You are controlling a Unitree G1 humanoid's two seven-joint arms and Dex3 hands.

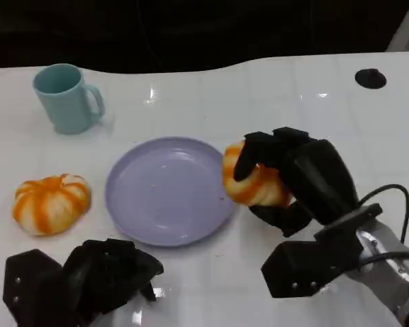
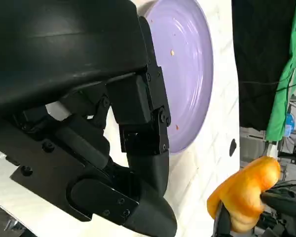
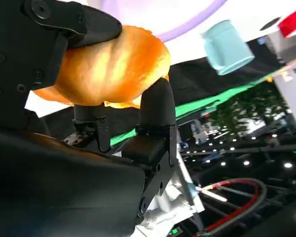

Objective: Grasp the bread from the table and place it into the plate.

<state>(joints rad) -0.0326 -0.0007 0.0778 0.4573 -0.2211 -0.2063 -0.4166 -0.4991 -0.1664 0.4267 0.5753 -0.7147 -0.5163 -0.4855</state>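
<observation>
The bread, a golden-orange roll, is held in the right hand, with black fingers wrapped over its top and others curled beneath it; it is seen at the right rim of the lilac plate, its left end overlapping the rim, though whether it is lifted clear of the table cannot be told. The same grip is shown from the right wrist, where the bread is clamped between fingers above and below. The left hand is seen low at the near left of the white table, its fingers curled in with nothing in them. A pale blue mug stands at the far left, and an orange-and-white striped bread roll lies left of the plate
</observation>
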